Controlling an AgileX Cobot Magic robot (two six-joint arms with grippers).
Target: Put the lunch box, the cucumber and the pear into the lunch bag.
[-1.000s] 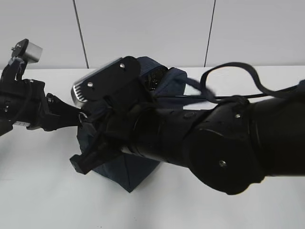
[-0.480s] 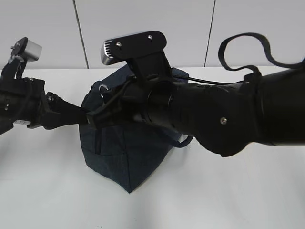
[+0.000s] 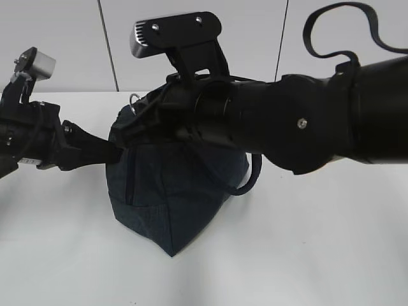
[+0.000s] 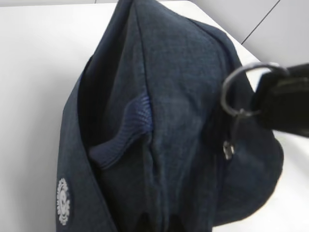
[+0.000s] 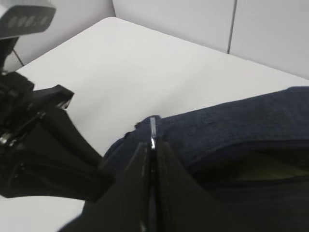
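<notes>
Nearest the camera, on the white table, the lunch bag is seen standing on its base with one bottom corner pointing forward. A second ago the bag's top was seen gaping, with the right arm low across its front; now the top is drawn close to shut and that arm is raised above the bag. This is judged to mean that packing is over and the zipper is being run closed, so the task is taken to be near its end.

At the bag's left edge, the left gripper is pressed against the fabric, apparently pinching it to steady the bag; whether the fingers are truly clamped cannot be told, since they are not shown in the left wrist view.

Above the bag, the right gripper is closed on the ring pull, whose thin metal edge is seen squeezed between the two fingers in the right wrist view.

Further in, only a dark slit with a pale greenish glimpse remains visible. The lunch box, the cucumber and the pear are seen in no view and are presumed to be inside the bag.
</notes>
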